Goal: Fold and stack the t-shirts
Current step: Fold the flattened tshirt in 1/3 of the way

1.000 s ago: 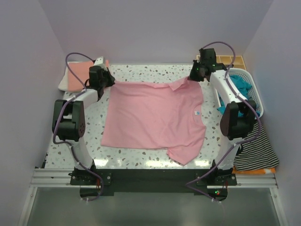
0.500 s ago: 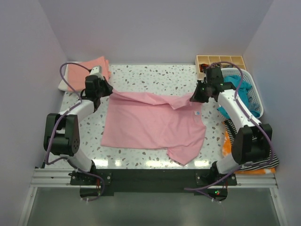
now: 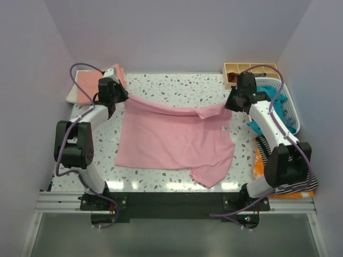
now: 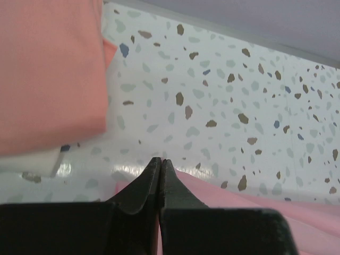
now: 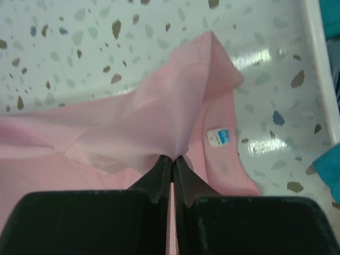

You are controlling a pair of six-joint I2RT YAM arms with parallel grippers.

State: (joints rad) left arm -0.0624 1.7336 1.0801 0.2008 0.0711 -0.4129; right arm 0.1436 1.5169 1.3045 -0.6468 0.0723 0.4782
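Top view: pink t-shirt point(image 3: 171, 142) lies flat at centre, its far edge stretched left-right between left gripper point(image 3: 124, 97) and right gripper point(image 3: 228, 104), body nearward of both. Left wrist: jaws pinched on pink cloth. Right wrist: jaws clamped on a shoulder fold, label point(image 5: 219, 136) just right

Before you, the light pink t-shirt point(image 3: 171, 136) is soft, matt cotton cloth, thin enough to let light through at its edge, with a smooth white neck label point(image 5: 219, 137). The desk point(image 3: 177, 85) is glossy speckled terrazzo that mirrors the lamps. You see the salmon-orange t-shirt point(image 4: 48, 69) equally matt. The left pincer point(image 4: 160, 160) and right pincer point(image 5: 172, 158) are dull black plastic, the basket point(image 3: 293, 115) smooth white plastic, the tray point(image 3: 252, 65) pale wood.
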